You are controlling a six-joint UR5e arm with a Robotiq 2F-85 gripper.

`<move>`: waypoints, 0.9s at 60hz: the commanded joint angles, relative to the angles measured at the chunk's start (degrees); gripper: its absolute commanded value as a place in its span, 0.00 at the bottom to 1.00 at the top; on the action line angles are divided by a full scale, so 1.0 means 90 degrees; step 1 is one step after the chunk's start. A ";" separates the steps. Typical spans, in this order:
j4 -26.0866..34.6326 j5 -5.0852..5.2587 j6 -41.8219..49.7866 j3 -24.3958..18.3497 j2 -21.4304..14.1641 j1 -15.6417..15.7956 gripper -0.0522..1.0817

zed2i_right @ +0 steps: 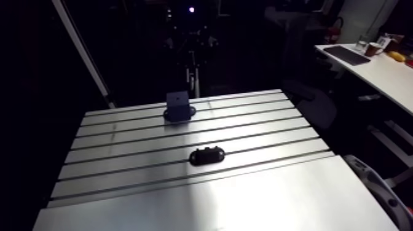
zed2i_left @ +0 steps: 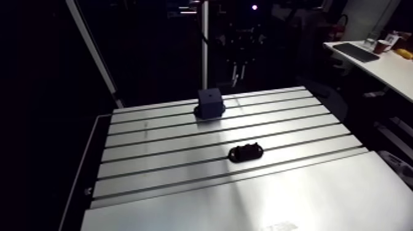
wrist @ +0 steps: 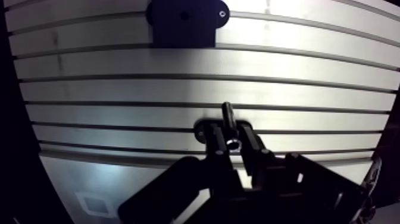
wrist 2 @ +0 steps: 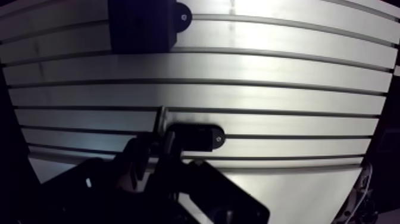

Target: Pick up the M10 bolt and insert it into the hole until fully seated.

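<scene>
The dark blue block [wrist: 181, 27] stands well ahead, beyond the black holder [wrist 2: 199, 136]. The M10 bolt [wrist: 227, 114] is clamped in the gripper [wrist: 232, 137], above that holder. Its shank runs straight out past the fingertips.

No text, brand or number is legible. A pale square mark [wrist: 95, 204] lies on the table [wrist: 119, 89] — too faint to read.

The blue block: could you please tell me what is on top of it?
Nothing stands on the blue block; its top looks bare. Its inside is too dark to make out. The bolt is held in the gripper, apart from it.
</scene>
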 commanded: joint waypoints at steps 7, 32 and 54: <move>0.0886 0.0009 0.0331 -0.1058 0.0608 0.0244 1.00; 0.1404 -0.0009 0.0345 -0.1692 0.1100 0.0395 1.00; 0.1506 -0.0011 0.0418 -0.2060 0.1520 0.0446 1.00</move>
